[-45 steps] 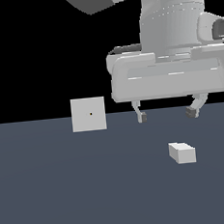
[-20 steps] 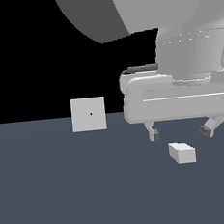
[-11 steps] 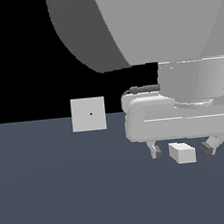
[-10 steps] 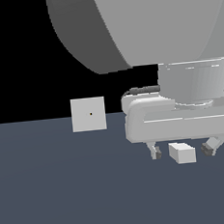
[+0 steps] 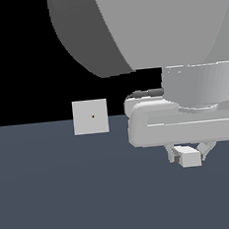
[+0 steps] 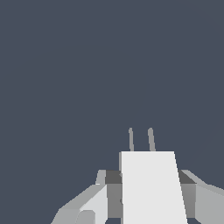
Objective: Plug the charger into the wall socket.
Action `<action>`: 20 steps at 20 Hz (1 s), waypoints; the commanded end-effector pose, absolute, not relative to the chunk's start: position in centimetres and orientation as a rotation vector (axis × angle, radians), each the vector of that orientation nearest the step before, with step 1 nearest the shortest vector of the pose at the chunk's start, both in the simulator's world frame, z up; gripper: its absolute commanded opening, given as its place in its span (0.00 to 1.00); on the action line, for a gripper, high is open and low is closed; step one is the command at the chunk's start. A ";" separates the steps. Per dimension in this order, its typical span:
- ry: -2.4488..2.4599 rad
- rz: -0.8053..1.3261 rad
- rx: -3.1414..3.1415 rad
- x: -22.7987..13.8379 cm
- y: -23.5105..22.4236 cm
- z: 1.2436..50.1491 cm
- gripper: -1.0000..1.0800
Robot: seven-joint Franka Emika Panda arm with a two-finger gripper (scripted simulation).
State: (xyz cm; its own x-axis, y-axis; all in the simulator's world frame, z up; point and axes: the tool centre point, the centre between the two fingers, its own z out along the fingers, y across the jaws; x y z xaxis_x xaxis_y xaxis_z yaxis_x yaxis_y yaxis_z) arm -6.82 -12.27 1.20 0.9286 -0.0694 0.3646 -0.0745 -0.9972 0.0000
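Dark slate tabletop point(image 5: 70, 200) filled the lower half of the exterior frame under black background. Right of centre, the jaws point(image 5: 189, 153) pinched the charger point(image 5: 190, 157) between them, its two prongs showing in the wrist view. Left of centre stood the wall socket point(image 5: 90, 117), well apart.

No readable text, labels or numbers anywhere

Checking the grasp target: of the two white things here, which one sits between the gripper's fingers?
The charger, the small brick-shaped block under the gripper. The wall socket, the larger flat panel with a dark dot, stands apart toward the exterior view's left.
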 end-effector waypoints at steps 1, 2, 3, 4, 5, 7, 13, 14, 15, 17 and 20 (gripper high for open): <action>-0.115 0.580 3.071 -6.8 -12.3 1.2 0.00; -0.113 0.580 3.072 -6.8 -12.2 1.2 0.00; -0.113 0.580 3.072 -6.8 -12.2 1.2 0.00; -0.112 0.580 3.072 -6.8 -12.1 1.2 0.00; -0.111 0.580 3.072 -6.7 -12.0 1.3 0.00; -0.107 0.581 3.073 -6.6 -11.6 1.5 0.00; -0.082 0.583 3.077 -5.7 -9.5 2.5 0.00; -0.077 0.583 3.078 -5.5 -9.0 2.7 0.00; -0.071 0.583 3.079 -5.2 -8.5 3.0 0.00; -0.057 0.584 3.081 -4.8 -7.3 3.5 0.00; -0.034 0.586 3.085 -4.0 -5.3 4.5 0.00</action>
